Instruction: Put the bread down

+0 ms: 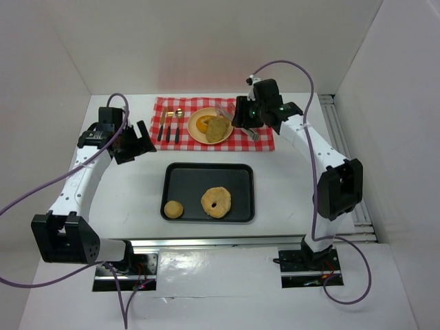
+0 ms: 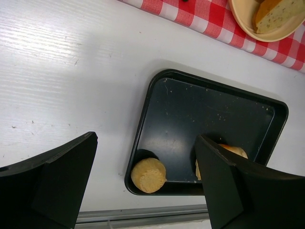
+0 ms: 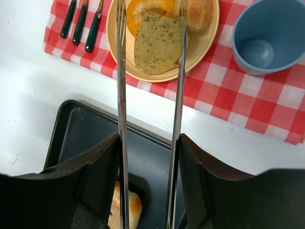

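A seeded bread slice (image 3: 157,45) lies on the yellow plate (image 3: 202,43) on the red checked cloth, beside other bread pieces. My right gripper (image 3: 148,143) holds metal tongs (image 3: 121,95), whose two arms stand spread on either side of the slice. From above, that gripper (image 1: 251,113) hovers just right of the plate (image 1: 194,130). The black tray (image 1: 206,175) holds a round bun (image 1: 174,209) and a ring-shaped bread (image 1: 216,202). My left gripper (image 2: 145,138) is open and empty, above the bare table, left of the tray's far left corner.
A blue cup (image 3: 264,36) stands on the cloth to the right of the plate. Dark-handled cutlery (image 1: 168,127) lies on the cloth's left part. White walls enclose the table on three sides, and a metal rail runs along the near edge.
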